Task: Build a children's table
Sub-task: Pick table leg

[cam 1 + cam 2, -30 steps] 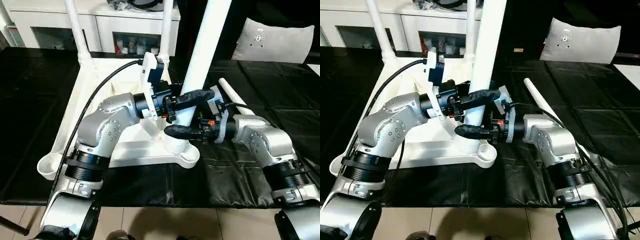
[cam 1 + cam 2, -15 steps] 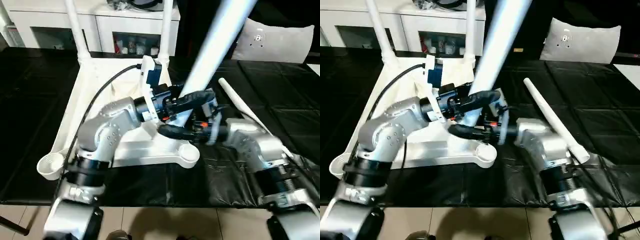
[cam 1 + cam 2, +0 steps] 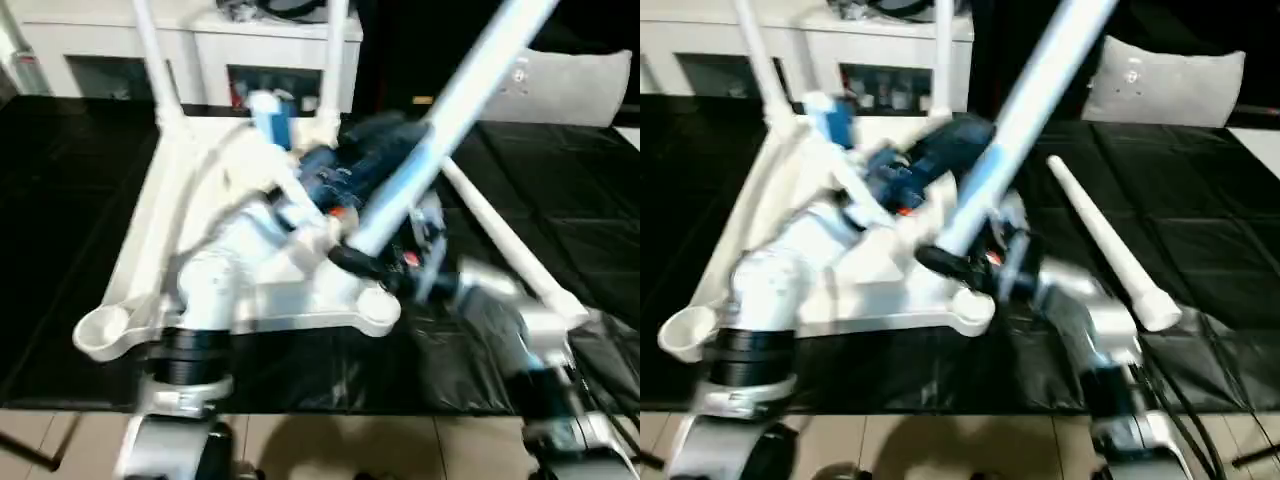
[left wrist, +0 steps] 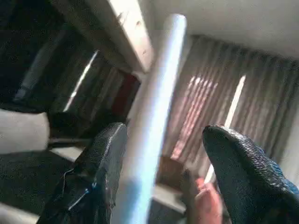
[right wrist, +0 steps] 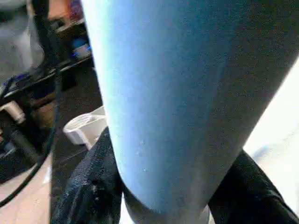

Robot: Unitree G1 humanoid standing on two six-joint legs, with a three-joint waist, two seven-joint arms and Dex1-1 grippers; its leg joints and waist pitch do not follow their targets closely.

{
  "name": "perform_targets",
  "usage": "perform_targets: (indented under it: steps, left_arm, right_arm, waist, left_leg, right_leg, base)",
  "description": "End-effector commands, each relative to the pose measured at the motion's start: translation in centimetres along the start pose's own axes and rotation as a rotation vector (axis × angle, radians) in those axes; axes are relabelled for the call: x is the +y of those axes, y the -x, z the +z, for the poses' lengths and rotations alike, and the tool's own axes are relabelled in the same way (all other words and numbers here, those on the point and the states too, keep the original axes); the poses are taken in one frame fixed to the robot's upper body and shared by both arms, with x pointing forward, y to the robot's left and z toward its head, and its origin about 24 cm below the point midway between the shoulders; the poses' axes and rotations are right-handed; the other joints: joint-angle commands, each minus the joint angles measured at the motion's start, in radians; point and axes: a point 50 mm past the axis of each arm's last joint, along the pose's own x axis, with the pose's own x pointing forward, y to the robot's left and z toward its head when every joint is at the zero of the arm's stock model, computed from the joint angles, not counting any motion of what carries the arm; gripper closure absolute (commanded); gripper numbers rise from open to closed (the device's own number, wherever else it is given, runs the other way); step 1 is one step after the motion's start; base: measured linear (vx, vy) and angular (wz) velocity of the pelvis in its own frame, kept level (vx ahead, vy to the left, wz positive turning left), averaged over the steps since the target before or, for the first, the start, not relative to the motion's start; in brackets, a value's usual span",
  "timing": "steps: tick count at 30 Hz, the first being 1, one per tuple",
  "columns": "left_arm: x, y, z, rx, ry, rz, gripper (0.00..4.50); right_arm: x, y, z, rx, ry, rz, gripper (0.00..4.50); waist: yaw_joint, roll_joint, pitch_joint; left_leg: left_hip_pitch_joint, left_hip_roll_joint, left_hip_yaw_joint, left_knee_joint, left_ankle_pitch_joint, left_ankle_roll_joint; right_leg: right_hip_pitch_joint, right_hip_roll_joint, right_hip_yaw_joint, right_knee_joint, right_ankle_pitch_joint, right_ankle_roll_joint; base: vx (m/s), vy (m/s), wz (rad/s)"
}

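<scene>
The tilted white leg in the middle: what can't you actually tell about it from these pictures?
- Tilted leg: its top is cut off by the upper edge in both head views.
- Its foot end: hidden behind the right gripper and motion blur, so whether it sits in the tabletop's corner socket cannot be told.
- Left gripper: blurred in the head views; contact with the leg is unclear.

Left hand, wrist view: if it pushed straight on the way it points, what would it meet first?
Probably the tilted table leg, which runs up between the left hand's open fingers. Behind it there looks to be just distant room, though depth is uncertain.
</scene>
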Motion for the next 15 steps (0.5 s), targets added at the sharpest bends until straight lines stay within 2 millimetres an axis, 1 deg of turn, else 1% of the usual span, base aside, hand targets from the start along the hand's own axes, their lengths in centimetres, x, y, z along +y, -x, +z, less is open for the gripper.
perform_targets:
  steps: [1,2,3,5,6,7,8,9,10,11,12,13,14,15]
  left_arm:
    - [0.6,1.2,-0.1,0.059,-0.063,0.054,1.48]
    - [1.3,2.5,-0.5,0.142,-0.119,0.103,1.48]
    - [1.5,2.9,-0.7,0.173,-0.137,0.118,1.48]
    - [2.0,4.2,-1.5,0.277,-0.195,0.160,1.48]
    - [2.1,4.8,-1.9,0.323,-0.218,0.171,1.48]
    - [2.2,5.5,-2.3,0.367,-0.235,0.182,1.48]
    - [2.2,5.8,-2.5,0.387,-0.242,0.186,1.48]
    - [2.2,6.3,-2.7,0.422,-0.263,0.189,1.48]
    - [2.2,6.7,-2.9,0.449,-0.277,0.193,1.48]
    - [2.3,7.1,-3.2,0.475,-0.284,0.197,1.48]
    - [2.3,7.5,-3.4,0.506,-0.303,0.199,1.48]
    - [2.3,7.5,-3.4,0.506,-0.303,0.199,1.48]
    - [2.3,8.5,-4.1,0.583,-0.330,0.198,1.48]
    - [2.3,8.9,-4.5,0.628,-0.357,0.193,1.48]
  right_arm:
    - [-0.3,0.7,1.4,-0.051,0.033,-0.069,2.59]
    - [-0.7,1.0,1.5,-0.067,0.058,-0.147,2.59]
    - [-0.8,1.1,1.6,-0.074,0.070,-0.174,2.59]
    - [-1.3,1.4,1.3,-0.049,0.081,-0.250,2.59]
    - [-1.4,1.5,1.2,-0.037,0.091,-0.283,2.59]
    - [-1.5,1.5,1.1,-0.019,0.099,-0.309,2.59]
    - [-1.5,1.5,1.0,-0.011,0.104,-0.320,2.59]
    - [-1.4,1.4,0.9,0.003,0.117,-0.335,2.59]
    - [-1.4,1.3,0.9,0.017,0.132,-0.353,2.59]
    - [-1.3,1.2,0.8,0.022,0.142,-0.366,2.59]
    - [-1.3,1.1,0.7,0.032,0.153,-0.390,2.59]
    - [-1.3,1.1,0.7,0.032,0.153,-0.390,2.59]
    - [-1.1,0.9,0.7,0.013,0.198,-0.410,2.59]
    - [-1.1,0.8,0.5,0.023,0.202,-0.403,2.59]
  waist:
    - [0.001,-0.005,-0.074]
    - [-0.006,0.004,-0.074]
    - [-0.012,0.002,-0.073]
    - [-0.014,0.006,-0.073]
    - [-0.013,0.008,-0.074]
    - [-0.014,0.008,-0.075]
    - [-0.013,0.009,-0.073]
    - [-0.010,0.000,-0.074]
    - [-0.010,0.002,-0.075]
    - [-0.010,0.007,-0.073]
    - [-0.011,0.006,-0.073]
    - [-0.011,0.006,-0.071]
    - [-0.010,0.005,-0.072]
    - [-0.013,0.005,-0.069]
  left_leg:
    - [0.004,0.034,-0.012,-0.074,-0.154,0.025]
    - [0.004,0.033,-0.014,-0.075,-0.156,0.018]
    - [0.006,0.032,-0.014,-0.075,-0.165,0.011]
    - [0.010,0.033,-0.014,-0.076,-0.176,0.005]
    - [0.015,0.034,-0.014,-0.076,-0.174,0.000]
    - [0.015,0.035,-0.013,-0.078,-0.176,0.000]
    - [0.013,0.037,-0.014,-0.080,-0.179,-0.002]
    - [0.017,0.037,-0.014,-0.080,-0.180,0.001]
    - [0.015,0.037,-0.013,-0.080,-0.176,0.000]
    - [0.015,0.039,-0.013,-0.081,-0.176,-0.005]
    - [0.016,0.037,-0.012,-0.081,-0.182,-0.006]
    - [0.016,0.037,-0.012,-0.082,-0.187,-0.008]
    - [0.015,0.037,-0.012,-0.083,-0.192,-0.010]
    - [0.015,0.036,-0.012,-0.085,-0.210,-0.010]
  right_leg:
    - [0.064,-0.069,0.048,-0.087,-0.430,-0.068]
    - [0.064,-0.070,0.047,-0.090,-0.448,-0.054]
    - [0.060,-0.068,0.047,-0.092,-0.463,-0.039]
    - [0.056,-0.068,0.047,-0.093,-0.474,-0.037]
    - [0.055,-0.068,0.050,-0.091,-0.446,-0.049]
    - [0.054,-0.066,0.051,-0.086,-0.425,-0.059]
    - [0.055,-0.066,0.052,-0.083,-0.404,-0.070]
    - [0.055,-0.069,0.053,-0.080,-0.396,-0.081]
    - [0.056,-0.069,0.054,-0.078,-0.386,-0.086]
    - [0.055,-0.069,0.055,-0.077,-0.375,-0.093]
    - [0.055,-0.070,0.056,-0.077,-0.372,-0.097]
    - [0.055,-0.069,0.056,-0.078,-0.378,-0.096]
    - [0.056,-0.072,0.056,-0.079,-0.387,-0.090]
    - [0.055,-0.071,0.056,-0.082,-0.416,-0.078]
  base:
    - [0.000,0.000,0.00]
    - [0.000,0.000,0.00]
    - [0.000,0.000,0.00]
    - [0.000,0.000,0.00]
    - [0.000,0.000,0.00]
    - [0.000,0.000,0.00]
    - [0.000,0.000,0.00]
    - [0.000,0.000,0.00]
    - [0.000,0.000,0.00]
    - [0.000,0.000,0.00]
    - [0.000,0.000,0.00]
    - [0.000,0.000,0.00]
    - [0.000,0.000,0.00]
    - [0.000,0.000,0.00]
